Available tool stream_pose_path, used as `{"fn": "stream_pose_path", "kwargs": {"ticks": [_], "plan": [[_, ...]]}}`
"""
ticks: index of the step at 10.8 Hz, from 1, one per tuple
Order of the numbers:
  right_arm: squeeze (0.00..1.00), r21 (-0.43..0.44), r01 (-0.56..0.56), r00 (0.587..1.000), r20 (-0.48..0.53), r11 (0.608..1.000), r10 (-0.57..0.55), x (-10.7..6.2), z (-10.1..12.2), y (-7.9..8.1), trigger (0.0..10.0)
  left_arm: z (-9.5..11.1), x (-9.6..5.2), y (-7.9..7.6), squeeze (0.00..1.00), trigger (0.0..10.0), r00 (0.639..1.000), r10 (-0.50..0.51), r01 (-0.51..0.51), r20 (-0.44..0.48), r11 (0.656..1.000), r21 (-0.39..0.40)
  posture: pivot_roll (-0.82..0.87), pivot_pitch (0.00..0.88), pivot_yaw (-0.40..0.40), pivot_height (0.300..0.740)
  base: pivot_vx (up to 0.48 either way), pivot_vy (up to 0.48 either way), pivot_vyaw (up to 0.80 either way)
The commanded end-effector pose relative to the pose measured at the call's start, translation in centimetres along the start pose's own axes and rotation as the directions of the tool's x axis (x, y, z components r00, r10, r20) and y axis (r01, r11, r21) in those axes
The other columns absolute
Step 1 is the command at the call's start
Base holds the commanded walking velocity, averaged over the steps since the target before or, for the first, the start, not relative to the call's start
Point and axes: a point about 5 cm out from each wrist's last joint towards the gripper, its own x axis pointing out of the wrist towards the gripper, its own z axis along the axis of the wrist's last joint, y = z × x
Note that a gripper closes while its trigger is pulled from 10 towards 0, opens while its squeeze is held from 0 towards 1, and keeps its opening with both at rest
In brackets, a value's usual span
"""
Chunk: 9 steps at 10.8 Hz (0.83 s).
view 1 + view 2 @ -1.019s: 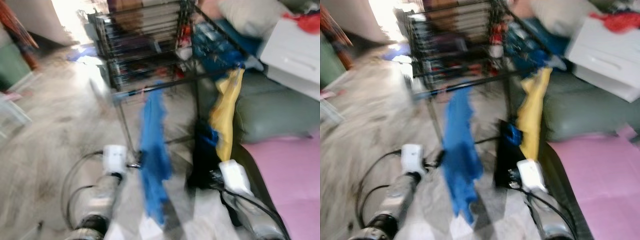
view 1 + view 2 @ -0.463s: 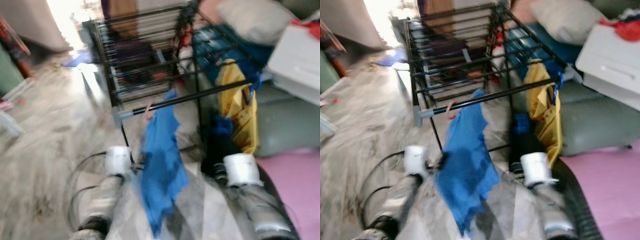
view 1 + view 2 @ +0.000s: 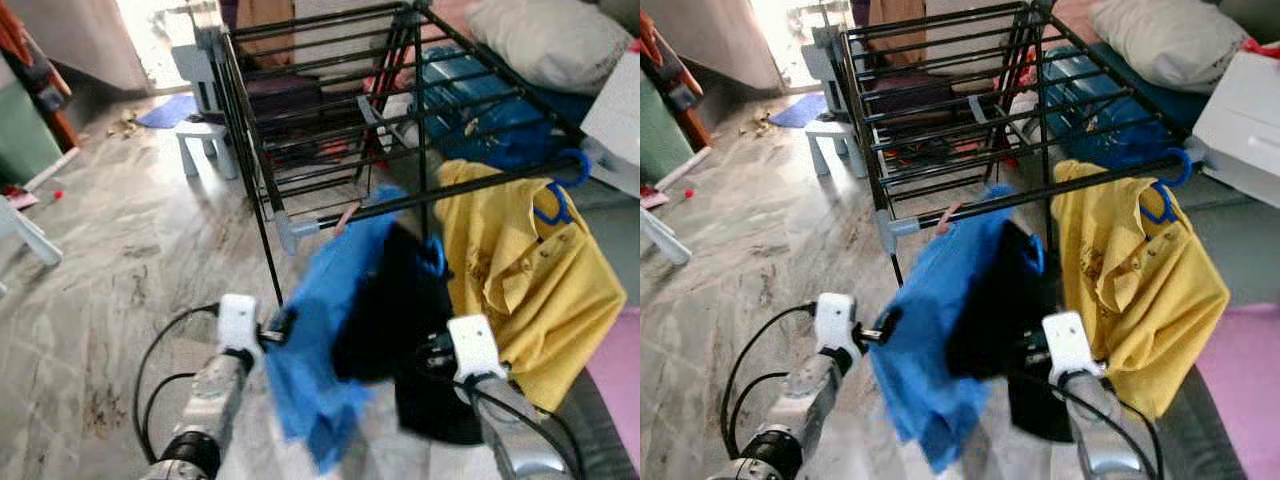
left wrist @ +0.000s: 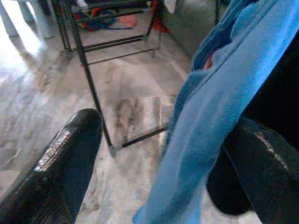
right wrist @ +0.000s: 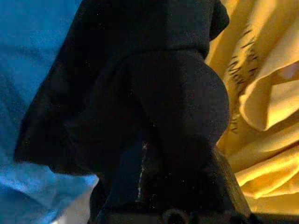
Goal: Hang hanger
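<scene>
At lower centre, the left gripper is spread wide, the blue shirt hanging between its fingers without a visible pinch. The right gripper is buried in a black garment; whether it is clamped cannot be told. Behind, mid-frame, the blue shirt's pink hanger hooks the rack bar. A yellow shirt hangs right on a blue hanger. Its dark print is unreadable.

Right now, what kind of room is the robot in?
Probably a lived-in room at home used for drying laundry. A black drying rack stands on a marble-look floor, a yellow shirt hangs from its rail, and a pillow lies behind.
</scene>
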Motion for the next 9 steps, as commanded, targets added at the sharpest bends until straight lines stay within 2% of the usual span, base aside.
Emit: {"fn": "stream_pose_path", "kwargs": {"ticks": [1, 3, 6, 8, 9], "plan": [[0.00, -0.001, 0.058, 0.996, 0.074, 0.998, -0.058, 0.0, 1.7, -1.3, 10.0, -0.4, -0.1, -0.3, 0.00, 10.0, 1.000, -0.011, 0.010, -0.018, 1.000, -0.010, -0.15, 0.003, 0.112, 0.740, 0.000, 0.000, 0.00], [0.00, -0.001, 0.148, 0.978, 0.146, 0.989, -0.146, 0.1, 3.6, -3.4, 10.0, -0.4, 0.0, -0.4, 0.00, 10.0, 1.000, -0.018, 0.018, -0.024, 1.000, -0.014, -0.15, 0.003, 0.116, 0.740, 0.000, 0.000, 0.00], [0.00, 0.009, 0.160, 0.971, 0.178, 0.987, -0.159, 0.4, 5.2, -5.1, 10.0, -0.4, 0.1, -0.3, 0.00, 10.0, 0.999, -0.018, 0.018, -0.038, 1.000, -0.002, -0.15, 0.008, 0.120, 0.740, 0.000, 0.000, 0.00], [0.00, -0.003, 0.038, 0.987, 0.153, 0.999, -0.037, 1.3, 6.0, -4.5, 10.0, -0.6, 0.0, -0.4, 0.00, 10.0, 0.999, -0.019, 0.019, -0.045, 1.000, -0.006, -0.15, 0.014, 0.119, 0.740, 0.000, 0.000, 0.00], [0.00, 0.001, -0.068, 0.988, 0.136, 0.998, 0.067, 2.3, 7.0, -3.7, 10.0, -0.8, 0.0, -0.6, 0.00, 10.0, 0.998, -0.023, 0.023, -0.051, 1.000, -0.008, -0.14, 0.017, 0.114, 0.740, 0.000, 0.000, 0.00]]}}
